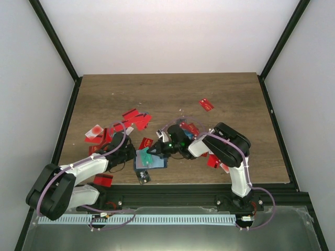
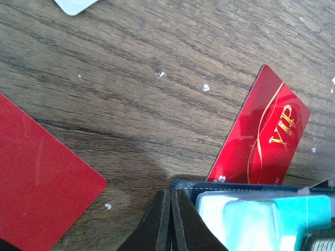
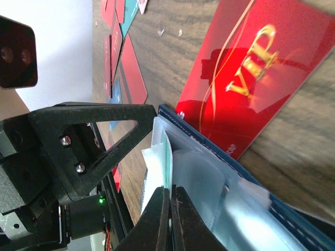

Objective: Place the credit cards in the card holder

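1. Near the front edge of the table (image 1: pixel 172 89), about 6 o'clock from its centre, the card holder (image 1: pixel 152 161) lies open between the two arms. A teal card (image 2: pixel 306 209) shows inside it.
2. The left gripper (image 2: pixel 170 194) has its jaws pressed together at the holder's 9 o'clock corner. The right gripper (image 3: pixel 170 192) is closed too, at the clear pocket (image 3: pixel 209 183). I cannot tell if either one pinches something thin.
3. The holder looks light. A pull from one arm alone can drag it over the wood or fold it closed, and then the cards inside can slide out.
4. A red VIP card (image 2: pixel 267 136) lies at the holder's 12 o'clock, with its end under the rim. If the holder moves, this card can go with it.
5. The two claws work very close together, so I think they can bump each other.
6. Many credit cards (image 1: pixel 131 121) lie scattered at 10 o'clock, flat on the wood. They look hard to lift.
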You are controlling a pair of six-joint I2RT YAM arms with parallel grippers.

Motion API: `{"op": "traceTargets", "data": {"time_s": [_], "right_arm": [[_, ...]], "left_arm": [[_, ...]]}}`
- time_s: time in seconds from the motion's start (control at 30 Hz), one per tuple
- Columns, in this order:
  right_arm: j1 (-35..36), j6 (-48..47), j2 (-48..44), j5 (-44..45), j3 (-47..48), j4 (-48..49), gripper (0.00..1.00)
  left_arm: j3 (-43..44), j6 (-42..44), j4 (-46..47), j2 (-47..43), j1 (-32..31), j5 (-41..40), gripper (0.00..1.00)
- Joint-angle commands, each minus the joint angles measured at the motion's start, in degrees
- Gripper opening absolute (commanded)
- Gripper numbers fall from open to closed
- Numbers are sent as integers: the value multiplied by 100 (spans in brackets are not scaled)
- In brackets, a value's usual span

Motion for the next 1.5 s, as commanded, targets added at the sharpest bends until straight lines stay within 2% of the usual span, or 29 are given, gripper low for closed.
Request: {"op": "traceTargets", "data": {"time_s": [0.0, 0.17, 0.23, 0.43, 0.57, 0.63, 0.8, 0.97, 1.47], "right_arm": [[331, 114, -129, 315, -56, -114, 1], [545, 72, -123, 509, 38, -411, 18], [564, -38, -250, 608, 59, -679, 21], [564, -888, -846, 1263, 349, -2322, 49], [564, -1207, -1116, 1440, 457, -2958, 55], [580, -1318, -1225, 1507, 434, -3087, 53], [712, -1474, -1377, 1672, 343, -3196, 25], [955, -1624, -1243, 2070, 526, -3432, 10], [1348, -1673, -511, 2503, 1238, -3887, 8]], "left_arm": [[-178, -111, -368, 28, -16, -7, 4], [-183, -135, -383, 8, -12, -9, 4], [-192, -122, -385, -7, -15, -4, 4], [-254, -115, -361, -80, -11, 17, 4], [-322, -129, -316, -161, -11, 31, 4], [-339, -124, -318, -181, -14, 28, 4], [-363, -125, -299, -201, -14, 35, 4], [-359, -120, -305, -207, -11, 50, 4], [-419, -103, -306, -249, -13, 85, 4]]}}
